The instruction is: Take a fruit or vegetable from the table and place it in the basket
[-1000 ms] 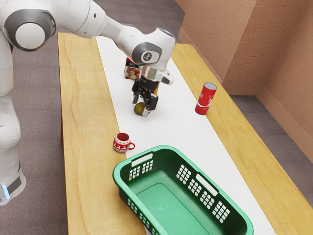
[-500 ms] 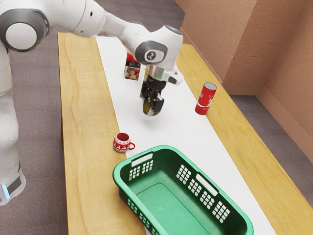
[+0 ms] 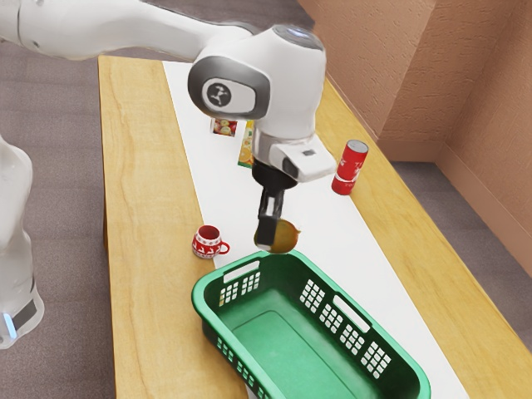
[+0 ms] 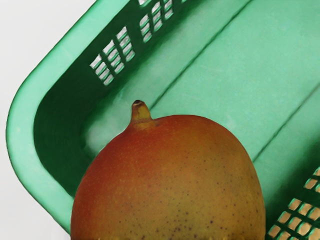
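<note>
Mango (image 3: pixel 283 236): aloft, pinched between jaws | CHANGE: lifted off desk (image 3: pixel 141 208), carried to one end of basket (image 3: pixel 278 341) | STATUS: pick done; likely needs inward travel before release.

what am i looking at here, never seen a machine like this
This is a white, jointed robot arm with a black two-fingered tool. The exterior view comes from a camera at the arm's side, the wrist view from one on its hand.

The tool holds a rounded, orange-red fruit with a short stem, probably a mango, raised near one end of a green plastic basket. The basket stands on a wooden table with a white strip, alongside a red-and-white patterned mug, a red cylinder and two partly hidden printed packages.
</note>
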